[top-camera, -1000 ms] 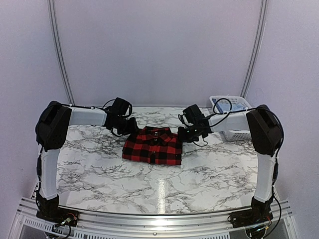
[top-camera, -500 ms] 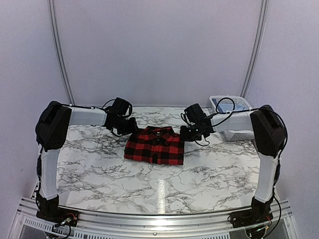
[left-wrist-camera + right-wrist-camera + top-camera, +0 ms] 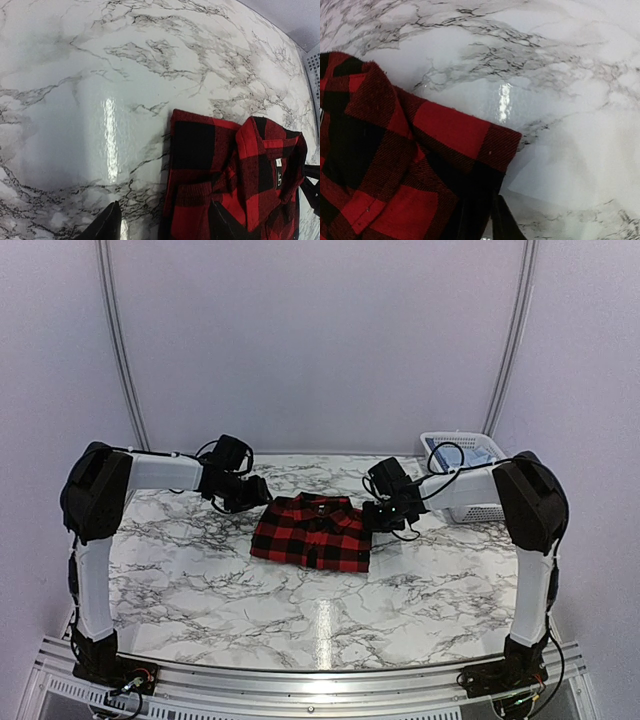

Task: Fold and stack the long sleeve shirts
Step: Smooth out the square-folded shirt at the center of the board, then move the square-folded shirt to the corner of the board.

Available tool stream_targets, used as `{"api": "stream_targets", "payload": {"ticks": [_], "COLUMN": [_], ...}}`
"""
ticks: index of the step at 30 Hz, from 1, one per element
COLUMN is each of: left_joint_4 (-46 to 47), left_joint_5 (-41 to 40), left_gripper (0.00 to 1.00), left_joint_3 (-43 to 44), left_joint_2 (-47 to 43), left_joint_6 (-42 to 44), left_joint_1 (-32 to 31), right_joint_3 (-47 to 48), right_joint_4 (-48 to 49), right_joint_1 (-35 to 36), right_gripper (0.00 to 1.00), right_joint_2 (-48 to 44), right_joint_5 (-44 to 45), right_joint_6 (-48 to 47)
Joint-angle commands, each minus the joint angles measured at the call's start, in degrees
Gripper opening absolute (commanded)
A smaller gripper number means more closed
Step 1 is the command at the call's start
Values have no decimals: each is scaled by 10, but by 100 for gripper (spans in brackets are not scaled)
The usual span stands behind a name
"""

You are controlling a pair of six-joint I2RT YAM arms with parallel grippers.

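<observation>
Top view: the folded red-and-black shirt (image 3: 310,532) lies flat mid-tabletop (image 3: 200,580). The left tool (image 3: 256,494) sits just off its far-left corner, the right tool (image 3: 374,516) is at its far-right corner, and there's a white basket (image 3: 482,450) beyond.

Left wrist: fingertips (image 3: 107,225) spread apart, released, straddling the shirt's edge. The collar label (image 3: 279,176) shows best here.

Right wrist: 1 finger (image 3: 504,220) shows at the corner and the other's lost in the black check, so can't tell if it's pinching.

Looks like soft, light flannel. I'd grab the folded edges at 2 corners or it'll flop open.
</observation>
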Motion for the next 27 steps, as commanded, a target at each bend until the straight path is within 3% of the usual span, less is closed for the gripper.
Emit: {"api": "stream_targets", "payload": {"ticks": [1,5,10,14,27], "left_joint_4": [-24,-30,-35,-46,-129], "left_joint_5": [66,77,85,84,5], "left_gripper": [60,55,53,51,24], "left_joint_3": [-52,-90,-112,-110,-66], "left_joint_2": [-54,-74,-74,-62,-20], "left_joint_6": [4,-2,-6,-12,-25], "left_joint_1": [6,6,0,-9,-47], "right_joint_3": [-1,11,19,19,-5], "right_joint_4": [-2,-8,-15,-17,0], "right_joint_1": [-3,-2,3,4,3], "right_gripper": [23,47,62,66,68], "right_joint_2": [-8,-17,-31,-47,-66], "right_joint_5": [9,8,11,14,23], "right_joint_6": [-6,-17,-26,-30,-38]}}
